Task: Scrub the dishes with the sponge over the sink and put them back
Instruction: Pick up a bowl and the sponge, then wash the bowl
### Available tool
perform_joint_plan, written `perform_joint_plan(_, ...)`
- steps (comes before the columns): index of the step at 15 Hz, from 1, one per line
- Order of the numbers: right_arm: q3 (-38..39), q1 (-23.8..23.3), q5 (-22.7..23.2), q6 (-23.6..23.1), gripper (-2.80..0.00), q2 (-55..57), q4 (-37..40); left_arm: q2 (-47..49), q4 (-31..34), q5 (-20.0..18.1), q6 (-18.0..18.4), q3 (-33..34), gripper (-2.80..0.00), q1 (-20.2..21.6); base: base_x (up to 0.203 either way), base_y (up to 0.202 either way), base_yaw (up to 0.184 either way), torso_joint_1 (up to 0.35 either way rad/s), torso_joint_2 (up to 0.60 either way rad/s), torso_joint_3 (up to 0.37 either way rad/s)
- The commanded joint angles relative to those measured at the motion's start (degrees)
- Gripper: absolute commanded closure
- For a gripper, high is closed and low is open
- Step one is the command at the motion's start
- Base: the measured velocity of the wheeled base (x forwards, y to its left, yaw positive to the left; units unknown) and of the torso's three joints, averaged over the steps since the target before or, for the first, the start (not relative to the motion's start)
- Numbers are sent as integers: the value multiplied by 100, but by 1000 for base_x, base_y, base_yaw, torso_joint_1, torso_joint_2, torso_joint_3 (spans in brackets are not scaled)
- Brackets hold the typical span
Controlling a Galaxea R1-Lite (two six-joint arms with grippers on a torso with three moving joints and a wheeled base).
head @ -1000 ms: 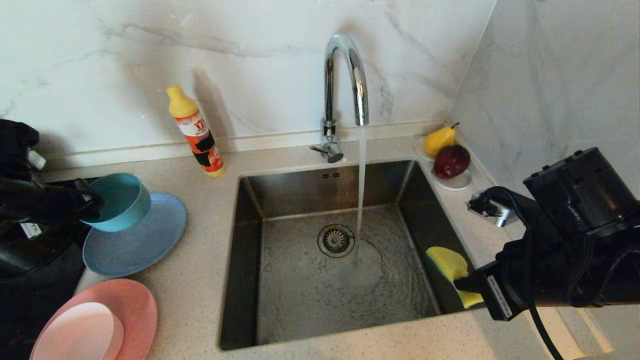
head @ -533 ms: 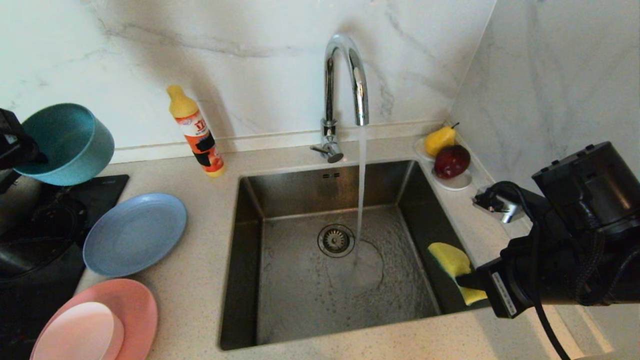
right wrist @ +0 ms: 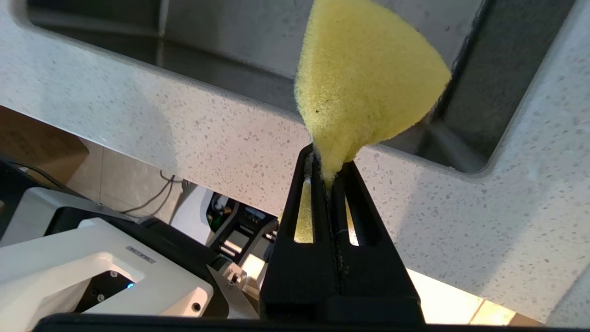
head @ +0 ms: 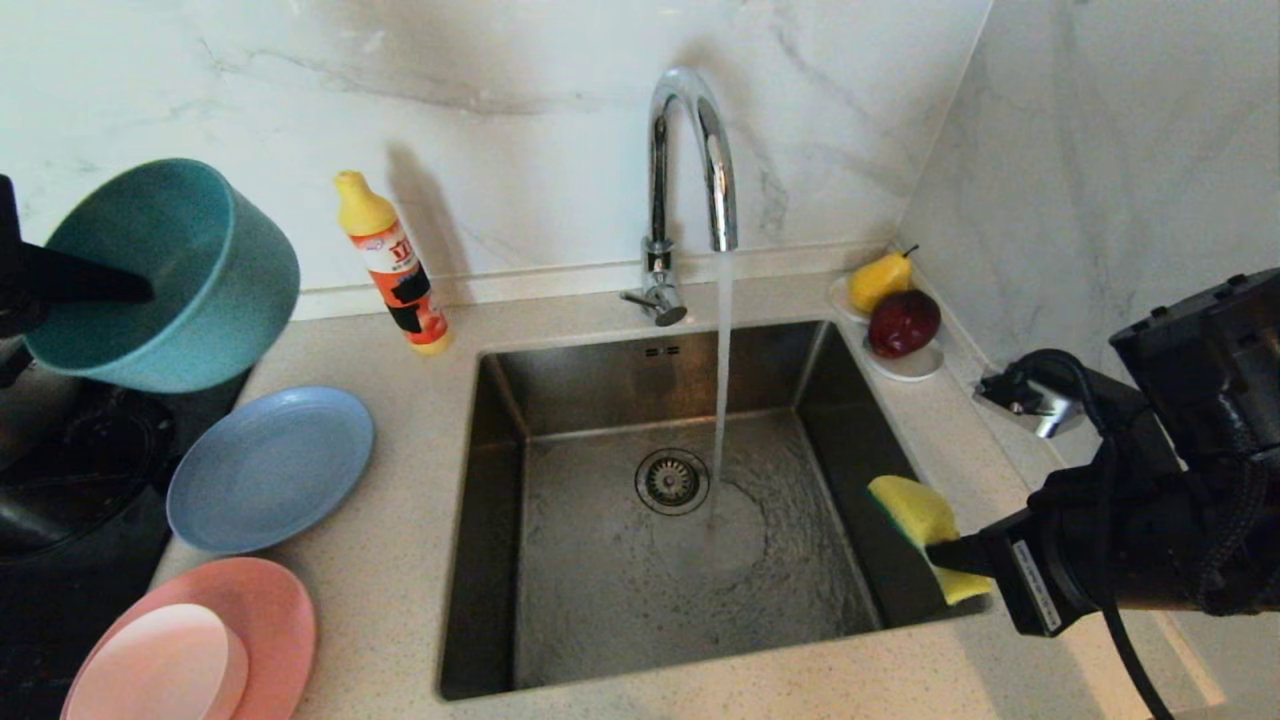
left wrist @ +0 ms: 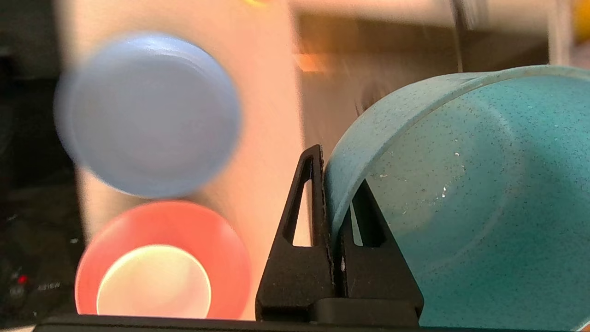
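My left gripper (head: pixel 140 290) (left wrist: pixel 329 180) is shut on the rim of the teal bowl (head: pixel 170 275) (left wrist: pixel 461 198), holding it high above the counter's left end. Below it the blue plate (head: pixel 270 468) (left wrist: pixel 147 115) lies bare on the counter. Nearer me sits the pink plate (head: pixel 275 610) (left wrist: pixel 230 258) with the pale pink-white bowl (head: pixel 155 665) (left wrist: pixel 154 281) on it. My right gripper (head: pixel 940 555) (right wrist: pixel 328 159) is shut on the yellow sponge (head: pixel 915 520) (right wrist: pixel 364 74) over the right front corner of the sink (head: pixel 600 620).
Water runs from the chrome faucet (head: pixel 690 160) into the basin beside the drain strainer (head: pixel 671 481). An orange detergent bottle (head: pixel 392 265) stands behind the sink's left side. A small white dish (head: pixel 912 366) with a pear and red fruit sits at the right rear corner. A dark cooktop (head: pixel 70 480) lies far left.
My left gripper has lifted the teal bowl off the blue plate, up and closer to the camera. The right gripper with the sponge has drifted slightly rightward.
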Motion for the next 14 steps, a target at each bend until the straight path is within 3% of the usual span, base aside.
perform_joint_plan(1,-37,1,-11,-5,0,-226,3,245,87,-10,228,148,0,-653,0,0,0,0,0,0)
perform_joint_plan(5,-22,1,-6,-19,0,-362,2,1272,-143,7,132,146,0,-1672,0,0,0,0,0,0)
perform_joint_plan(11,2,9,-24,-9,0,-500,16,2704,-1057,26,-231,-35,0,-2399,0,0,0,0,0,0)
perform_joint_plan(14,67,19,-12,-2,0,-518,20,3429,-1338,89,-666,-344,0,-2764,0,0,0,0,0,0)
